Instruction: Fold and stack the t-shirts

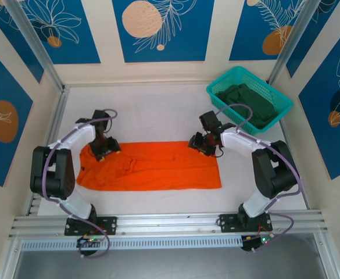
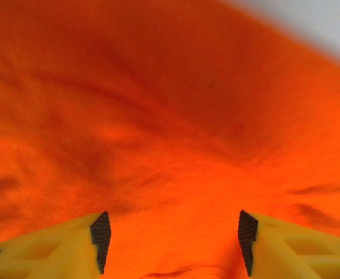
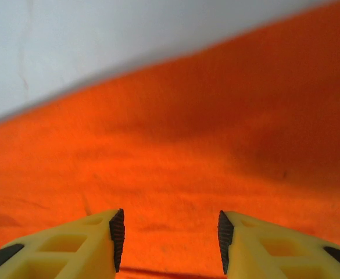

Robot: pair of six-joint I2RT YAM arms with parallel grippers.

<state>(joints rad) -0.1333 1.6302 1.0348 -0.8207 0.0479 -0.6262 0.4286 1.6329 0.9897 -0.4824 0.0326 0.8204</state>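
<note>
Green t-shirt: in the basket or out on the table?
In. The green t-shirt lies crumpled inside the teal basket, at the far right corner.

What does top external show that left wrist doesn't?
Top external: the whole orange t-shirt folded into a long strip, the right gripper at its far edge, and the teal basket holding the green t-shirt at far right. Left wrist: close-up wrinkles in the cloth, seen between open yellow fingers. Both: the orange t-shirt and the left gripper.
</note>
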